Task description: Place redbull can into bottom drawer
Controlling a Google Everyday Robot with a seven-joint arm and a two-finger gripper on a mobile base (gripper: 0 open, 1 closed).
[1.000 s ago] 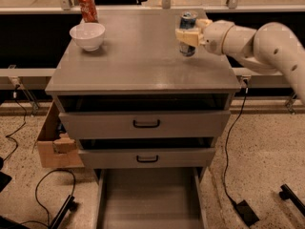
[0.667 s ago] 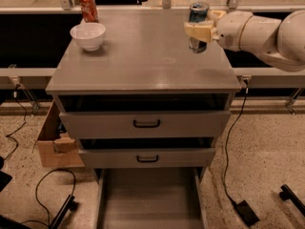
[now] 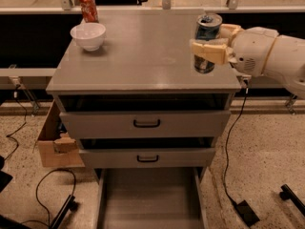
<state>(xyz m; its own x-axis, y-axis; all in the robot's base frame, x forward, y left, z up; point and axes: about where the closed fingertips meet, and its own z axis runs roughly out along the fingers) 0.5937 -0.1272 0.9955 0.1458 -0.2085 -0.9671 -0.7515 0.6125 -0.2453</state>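
The redbull can [image 3: 207, 32], blue and silver with a silver top, is held upright in my gripper [image 3: 212, 46] above the right part of the cabinet top [image 3: 143, 56], clear of the surface. The fingers [image 3: 209, 52] are closed around the can's middle, and the white arm comes in from the right. The bottom drawer [image 3: 150, 202] is pulled out at the foot of the cabinet, a wide grey tray with a bare floor, well below and to the left of the can.
A white bowl [image 3: 88, 35] and an orange-red soda can [image 3: 87, 6] stand at the back left of the cabinet top. Two upper drawers with black handles [image 3: 147, 123] are shut. A cardboard box [image 3: 55, 142] sits left of the cabinet. Cables lie on the floor.
The gripper has lifted the can and carried it toward the front right of the cabinet top. The arm has drawn back to the right.
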